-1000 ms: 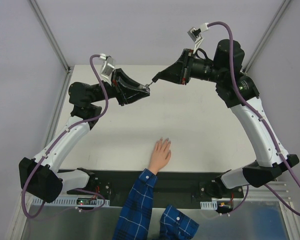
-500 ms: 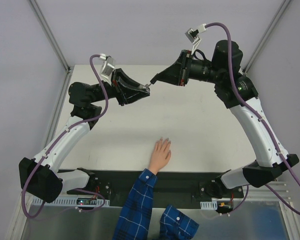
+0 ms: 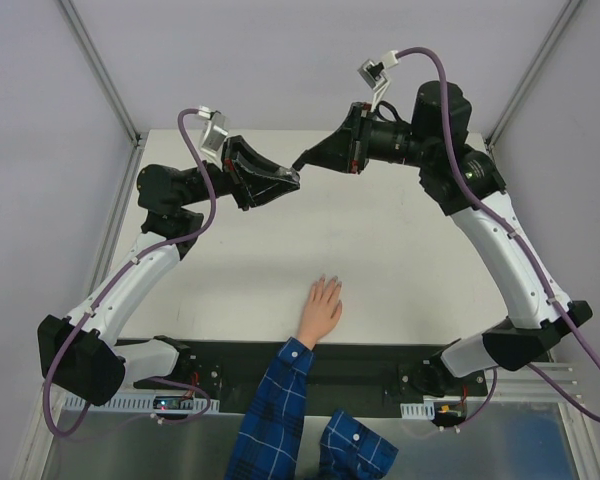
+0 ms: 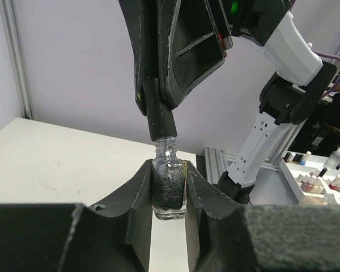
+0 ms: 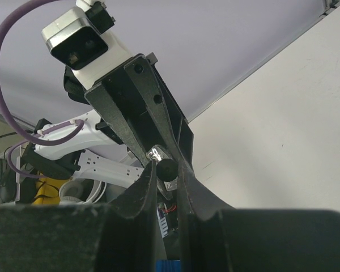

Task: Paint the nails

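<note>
R gripper has shifted left, closer to L gripper, pinching black cap at neck of bottle, which L gripper clamps. Nails on hand flat at near bench edge, well apart.

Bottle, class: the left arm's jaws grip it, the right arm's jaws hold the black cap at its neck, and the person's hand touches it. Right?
No. The hand is not touching the bottle: the top external view shows it flat on the table near the arms' bases, well apart. The rest, the grip on the bottle and the cap, stands.
</note>
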`<state>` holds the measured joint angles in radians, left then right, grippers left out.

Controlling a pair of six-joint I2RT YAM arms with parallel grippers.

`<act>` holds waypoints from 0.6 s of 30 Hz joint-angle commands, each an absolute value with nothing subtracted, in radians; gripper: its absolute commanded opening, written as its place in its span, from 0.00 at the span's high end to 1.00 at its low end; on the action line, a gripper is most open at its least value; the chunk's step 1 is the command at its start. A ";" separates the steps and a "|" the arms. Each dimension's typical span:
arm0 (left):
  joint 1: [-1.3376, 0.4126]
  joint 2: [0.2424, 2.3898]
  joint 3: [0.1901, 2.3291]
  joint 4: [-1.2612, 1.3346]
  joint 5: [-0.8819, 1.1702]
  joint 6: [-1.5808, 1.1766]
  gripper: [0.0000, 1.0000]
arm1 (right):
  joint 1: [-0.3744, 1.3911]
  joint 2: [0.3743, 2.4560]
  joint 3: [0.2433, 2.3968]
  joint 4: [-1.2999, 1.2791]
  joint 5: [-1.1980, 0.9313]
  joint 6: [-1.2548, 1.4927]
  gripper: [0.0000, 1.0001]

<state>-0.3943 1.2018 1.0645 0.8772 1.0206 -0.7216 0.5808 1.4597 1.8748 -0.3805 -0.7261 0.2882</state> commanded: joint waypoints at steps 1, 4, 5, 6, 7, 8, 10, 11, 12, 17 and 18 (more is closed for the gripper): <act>-0.403 1.181 1.078 0.966 0.985 -0.718 1.00 | 0.614 1.468 1.917 -0.397 -0.698 0.242 1.00; -0.405 1.181 1.078 0.973 0.979 -0.718 1.00 | 0.630 1.466 1.914 -0.414 -0.677 0.216 0.99; -0.406 1.183 1.077 0.974 0.974 -0.716 1.00 | 0.632 1.466 1.913 -0.417 -0.672 0.212 0.99; -0.408 1.183 1.077 0.976 0.966 -0.713 1.00 | 0.640 1.465 1.908 -0.420 -0.664 0.207 1.00; -0.410 1.184 1.077 0.976 0.962 -0.710 1.00 | 0.643 1.457 1.892 -0.420 -0.657 0.196 1.00; -0.413 1.184 1.075 0.979 0.956 -0.707 1.00 | 0.647 1.453 1.876 -0.417 -0.646 0.190 1.00; -0.422 1.189 1.071 0.989 0.930 -0.695 1.00 | 0.655 1.427 1.829 -0.411 -0.605 0.183 0.99; -0.426 1.189 1.068 0.989 0.914 -0.690 1.00 | 0.660 1.416 1.815 -0.410 -0.589 0.187 0.99; -0.437 1.192 1.065 1.002 0.901 -0.689 1.00 | 0.660 1.408 1.801 -0.403 -0.568 0.190 0.98; -0.462 1.219 1.084 1.002 0.885 -0.661 1.00 | 0.681 1.405 1.814 -0.449 -0.489 0.206 1.00; -0.463 1.220 1.086 1.002 0.879 -0.658 1.00 | 0.692 1.410 1.822 -0.472 -0.486 0.201 1.00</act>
